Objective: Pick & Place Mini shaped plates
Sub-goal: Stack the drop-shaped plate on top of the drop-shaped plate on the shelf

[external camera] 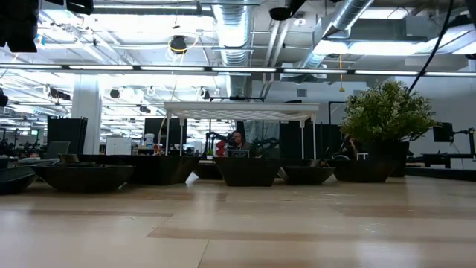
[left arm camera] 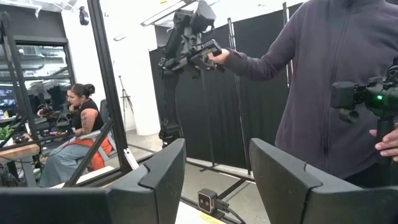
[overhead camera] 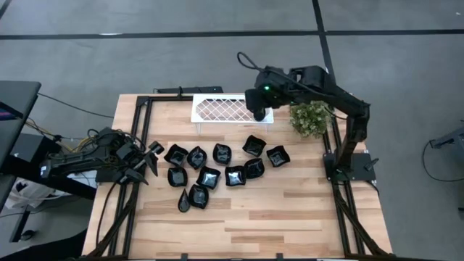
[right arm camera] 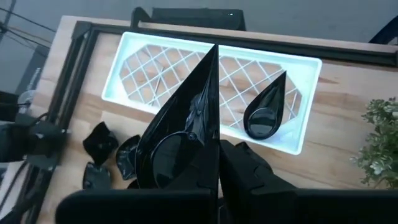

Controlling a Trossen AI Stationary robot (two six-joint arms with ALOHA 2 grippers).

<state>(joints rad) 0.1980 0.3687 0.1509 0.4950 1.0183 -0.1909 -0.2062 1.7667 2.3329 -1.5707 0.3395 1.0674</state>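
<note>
1. High view: the right end effector [overhead camera: 259, 110] is hanging over the right end of the white tray [overhead camera: 217, 109] beside the plant [overhead camera: 312, 118], placed there, it seems, to set down a plate. The other plates [overhead camera: 221, 165] are lying in a loose cluster mid-table [overhead camera: 290, 217]. The left end effector [overhead camera: 148, 158] is waiting at the left edge of the table, just beside the cluster.
2. Low view: the plates [external camera: 247, 170] are showing as a row of shallow black bowls with flared rims; the tray [external camera: 242, 112] is standing raised on thin legs behind them, with the plant [external camera: 387, 112] to one side.
3. Left wrist view: the left fingers [left arm camera: 155, 180] are standing apart with nothing between them; a person [left arm camera: 336, 81] is standing beyond the table.
4. Right wrist view: the right end effector [right arm camera: 214, 149] is pinching a glossy black teardrop plate [right arm camera: 180, 137] by its rim, held on edge above the tray [right arm camera: 143, 46]. A second teardrop plate [right arm camera: 266, 115] is already lying flat in the tray.
</note>
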